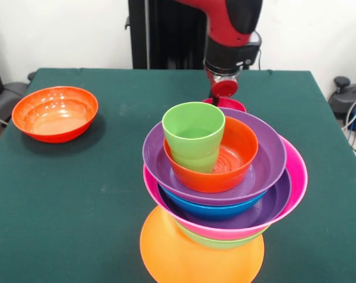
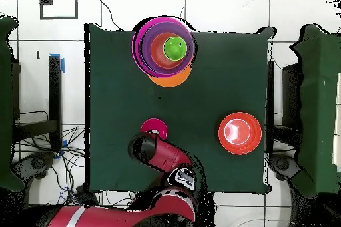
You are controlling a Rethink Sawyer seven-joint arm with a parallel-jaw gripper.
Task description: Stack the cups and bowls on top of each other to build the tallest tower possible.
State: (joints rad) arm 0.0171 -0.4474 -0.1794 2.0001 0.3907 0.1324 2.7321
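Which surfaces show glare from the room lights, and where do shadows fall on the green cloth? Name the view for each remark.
Front view: pale highlights streak the inside of the lone red-orange bowl, with a soft shadow on the cloth at its right; the purple bowl's rim gleams too. Overhead view: a white glare patch sits in that same red-orange bowl, and the light-green cup shows a bright spot.

Green cup (image 1: 193, 137) upright atop leaning tower (image 1: 222, 188).
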